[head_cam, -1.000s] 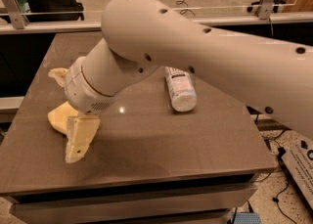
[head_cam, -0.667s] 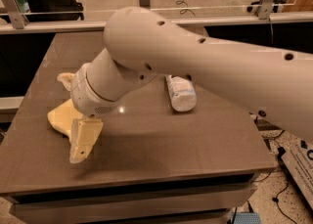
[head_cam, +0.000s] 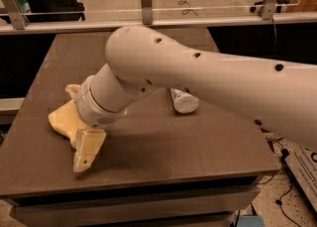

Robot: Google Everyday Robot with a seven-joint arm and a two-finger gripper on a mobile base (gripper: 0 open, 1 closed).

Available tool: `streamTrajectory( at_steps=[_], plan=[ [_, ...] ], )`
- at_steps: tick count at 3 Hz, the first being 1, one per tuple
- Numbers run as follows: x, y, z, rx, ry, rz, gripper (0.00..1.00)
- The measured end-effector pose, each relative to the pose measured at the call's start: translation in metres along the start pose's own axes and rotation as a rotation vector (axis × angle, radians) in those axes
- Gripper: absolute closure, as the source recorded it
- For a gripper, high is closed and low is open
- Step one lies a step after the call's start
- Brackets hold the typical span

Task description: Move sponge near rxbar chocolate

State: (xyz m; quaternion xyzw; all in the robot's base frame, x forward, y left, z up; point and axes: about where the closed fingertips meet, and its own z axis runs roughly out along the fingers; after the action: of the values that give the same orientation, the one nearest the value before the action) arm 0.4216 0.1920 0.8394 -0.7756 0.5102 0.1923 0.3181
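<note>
Shifting a little down and right since a second ago, the gripper is hanging over the lower left of the table. Its fingers are standing apart astride the sponge, which is lying flat there, unmoved. Being light, soft foam, it is probably going to squash, so gripping across its thick middle seems best. No rxbar chocolate is showing; the arm may be hiding it.

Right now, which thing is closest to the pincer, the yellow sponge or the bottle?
The pale yellow sponge, right at the pincer; the white bottle lies apart on its side, beyond the arm.
</note>
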Motion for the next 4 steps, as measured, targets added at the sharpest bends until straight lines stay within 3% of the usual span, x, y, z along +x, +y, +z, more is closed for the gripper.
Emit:
streamTrajectory(
  at_steps=[1, 2, 4],
  plan=[
    [0.014, 0.003, 0.000, -0.003, 0.020, 0.038, 0.00],
    [0.023, 0.004, -0.002, -0.006, 0.029, 0.075, 0.18],
    [0.027, -0.009, -0.020, 0.009, 0.030, 0.113, 0.64]
  ],
)
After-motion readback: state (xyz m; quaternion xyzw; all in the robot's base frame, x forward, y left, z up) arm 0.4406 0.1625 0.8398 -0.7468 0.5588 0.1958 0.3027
